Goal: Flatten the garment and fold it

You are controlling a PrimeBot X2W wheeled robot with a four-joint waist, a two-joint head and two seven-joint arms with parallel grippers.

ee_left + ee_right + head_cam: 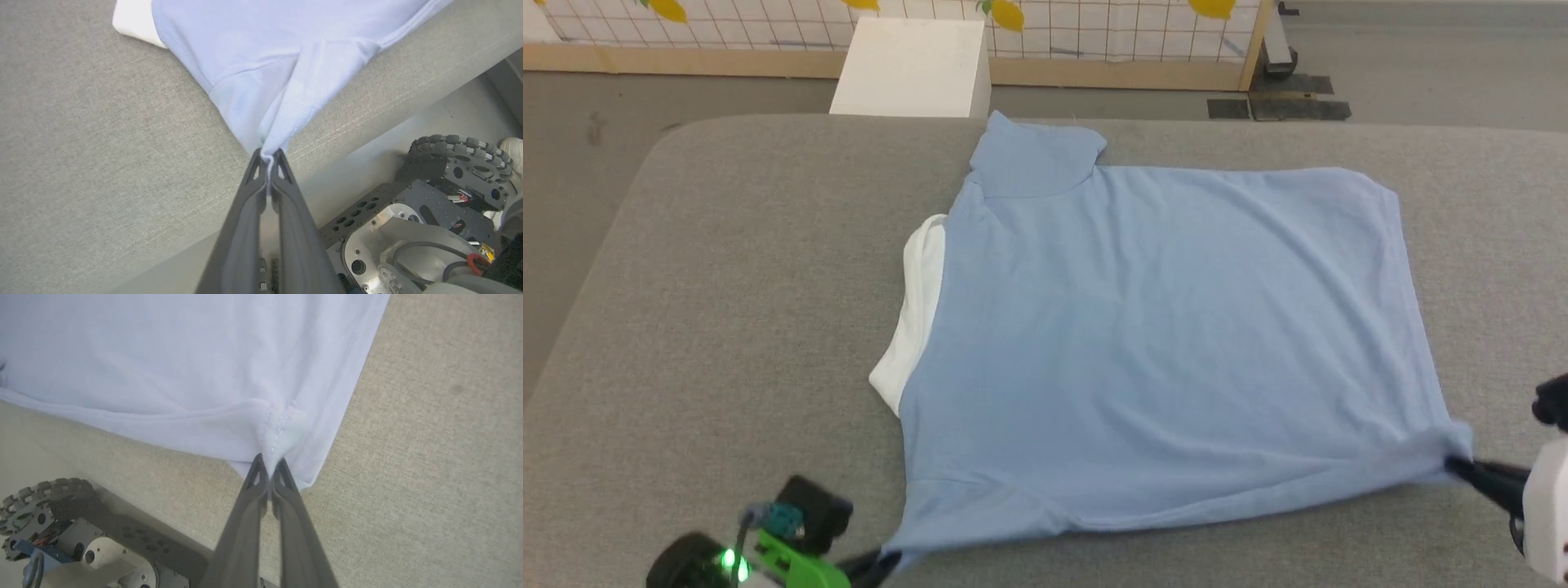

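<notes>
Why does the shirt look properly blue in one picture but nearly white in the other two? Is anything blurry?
Head view: soft, even light, garment clear blue, hardly any shadow. Left wrist view: brighter exposure washes it pale; the left gripper blurs toward the bottom edge. Right wrist view: palest, almost white, with the grey surface tinted beige; the right gripper is soft close up.

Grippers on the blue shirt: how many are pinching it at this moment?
2. The left gripper pinches the garment at its near left sleeve corner; the right gripper pinches its near right hem corner. Both are shut on fabric.
</notes>
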